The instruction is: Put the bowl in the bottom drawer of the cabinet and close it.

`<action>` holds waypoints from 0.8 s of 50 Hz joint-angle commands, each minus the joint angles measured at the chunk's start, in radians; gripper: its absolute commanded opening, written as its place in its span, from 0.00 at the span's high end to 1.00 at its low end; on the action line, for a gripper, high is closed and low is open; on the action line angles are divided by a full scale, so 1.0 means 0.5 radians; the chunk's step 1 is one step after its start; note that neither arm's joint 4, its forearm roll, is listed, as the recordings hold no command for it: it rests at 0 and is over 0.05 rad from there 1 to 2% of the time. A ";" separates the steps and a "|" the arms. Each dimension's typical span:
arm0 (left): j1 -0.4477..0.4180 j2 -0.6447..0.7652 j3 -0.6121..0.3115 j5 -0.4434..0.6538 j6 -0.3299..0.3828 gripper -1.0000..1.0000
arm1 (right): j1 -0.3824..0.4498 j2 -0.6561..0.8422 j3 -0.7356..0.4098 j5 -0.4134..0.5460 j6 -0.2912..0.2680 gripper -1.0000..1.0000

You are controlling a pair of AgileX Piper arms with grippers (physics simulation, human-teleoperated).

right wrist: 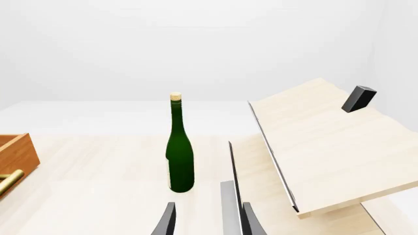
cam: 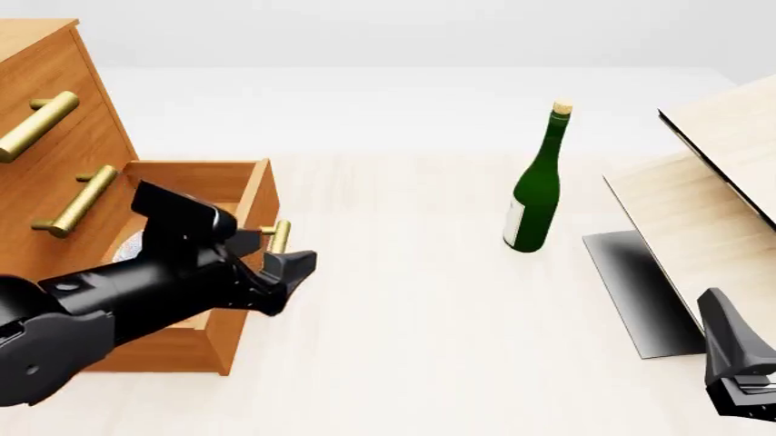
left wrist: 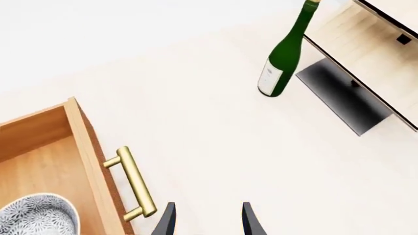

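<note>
One drawer (cam: 224, 263) stands open — the cabinet's (cam: 49, 109) lowest — with the bowl (left wrist: 36, 215) inside. Its handle (left wrist: 134, 183), long axis across the front, lies just beside the left gripper (left wrist: 205, 220), fingers spread and empty. Left arm reaches low past the handle; right gripper (right wrist: 205, 220), also spread, hangs well apart.

Left arm (cam: 109, 300): glossy black, rounded links, blocky angular wrist housing. Left gripper (cam: 291, 268) and right gripper (cam: 740, 363): same black, with dark, tapered, blade-like fingers (left wrist: 166, 220).
</note>
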 commanded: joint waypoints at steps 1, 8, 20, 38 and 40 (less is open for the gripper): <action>-0.141 0.023 0.006 -0.032 -0.131 0.00 | 0.000 -0.002 0.001 0.001 0.000 0.00; -0.255 0.093 0.059 -0.118 -0.230 0.00 | 0.000 -0.002 0.001 0.001 0.000 0.00; -0.319 0.208 0.135 -0.263 -0.463 0.00 | 0.000 -0.002 0.001 0.000 0.000 0.00; -0.256 0.349 0.216 -0.429 -0.673 0.00 | 0.000 -0.002 0.001 0.001 0.000 0.00; -0.252 0.367 0.235 -0.462 -0.730 0.00 | 0.000 -0.001 0.001 0.001 0.000 0.00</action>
